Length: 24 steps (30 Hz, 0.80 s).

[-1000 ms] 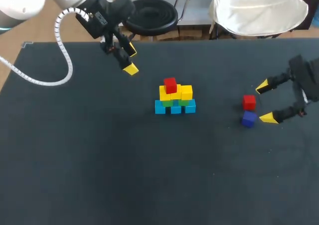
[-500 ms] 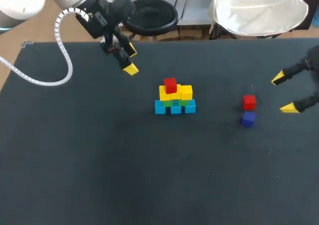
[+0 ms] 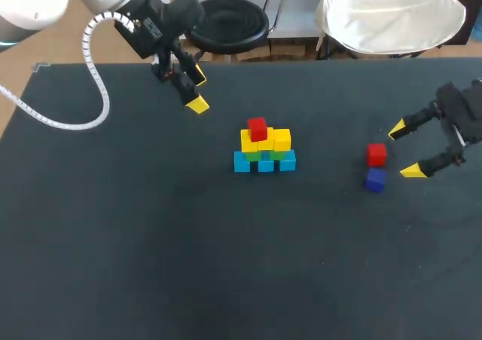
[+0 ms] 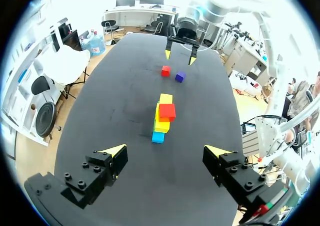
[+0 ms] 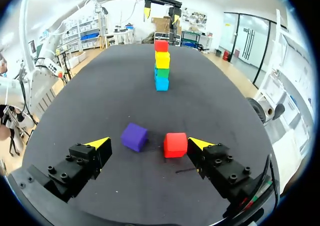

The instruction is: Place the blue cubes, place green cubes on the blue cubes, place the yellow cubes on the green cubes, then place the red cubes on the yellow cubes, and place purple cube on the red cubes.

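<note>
Two loose cubes are left out on the table [image 3: 151, 242], a loose red cube [image 3: 376, 154] and a purple cube [image 3: 375, 180], sat just beside each other well to the right of the stack [image 3: 264, 148]. From the head view the stack can be read layer by layer: blue cubes [image 3: 264, 163] in a row at the bottom, green cubes [image 3: 283, 154] mostly covered by the yellow cubes [image 3: 280, 139] above, and one red cube [image 3: 257, 128] on top. In the right wrist view it's all lined up end-on, so only a single column is seen, though the gap between the loose pair is shown much better there. The right gripper [image 3: 404, 151] is spread wide with nothing gripped. In its own view the loose red cube is seen right beside one fingertip [image 5: 197, 144], and whether it's touched can't be told. From above both cubes are seen just ahead of that gripper. The left gripper [image 3: 198, 90] is wide apart and empty too, up over the far side of the table, well apart from the stack. That spread is only really shown in the left wrist view. How many green cubes there are can't be made out
</note>
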{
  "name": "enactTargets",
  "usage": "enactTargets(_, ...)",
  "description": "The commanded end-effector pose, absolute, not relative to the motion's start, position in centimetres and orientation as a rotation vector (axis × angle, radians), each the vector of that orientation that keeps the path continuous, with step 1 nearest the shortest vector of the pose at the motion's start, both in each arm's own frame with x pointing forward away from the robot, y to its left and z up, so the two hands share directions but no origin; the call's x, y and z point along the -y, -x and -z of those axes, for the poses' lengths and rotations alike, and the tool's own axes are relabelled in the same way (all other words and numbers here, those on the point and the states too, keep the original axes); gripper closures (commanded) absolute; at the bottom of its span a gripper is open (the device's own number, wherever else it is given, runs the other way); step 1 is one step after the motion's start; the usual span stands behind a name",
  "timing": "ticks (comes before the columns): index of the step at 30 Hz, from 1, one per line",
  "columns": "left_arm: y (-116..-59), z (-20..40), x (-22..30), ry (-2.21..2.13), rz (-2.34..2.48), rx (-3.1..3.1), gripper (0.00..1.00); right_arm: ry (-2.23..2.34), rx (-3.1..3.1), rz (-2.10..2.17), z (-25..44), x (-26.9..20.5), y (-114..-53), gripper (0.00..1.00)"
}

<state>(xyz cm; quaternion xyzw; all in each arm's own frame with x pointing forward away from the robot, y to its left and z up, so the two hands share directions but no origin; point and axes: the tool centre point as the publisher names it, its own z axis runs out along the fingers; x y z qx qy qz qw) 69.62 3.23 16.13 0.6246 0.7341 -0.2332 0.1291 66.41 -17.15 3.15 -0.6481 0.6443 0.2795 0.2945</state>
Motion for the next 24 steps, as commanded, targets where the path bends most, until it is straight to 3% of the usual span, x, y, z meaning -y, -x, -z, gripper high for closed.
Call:
enactTargets(1, -69.5, -16.1, -3.3, -1.814, 0.678, -2.131, 0.0, 1.738, -1.702, -0.773, -2.8, 17.0, -67.6, 0.0)
enactTargets(24, -69.5, -16.1, -3.3, -1.814, 0.678, -2.131, 0.0, 1.725, -1.675, -0.866, 0.0, 15.5, -70.2, 0.0)
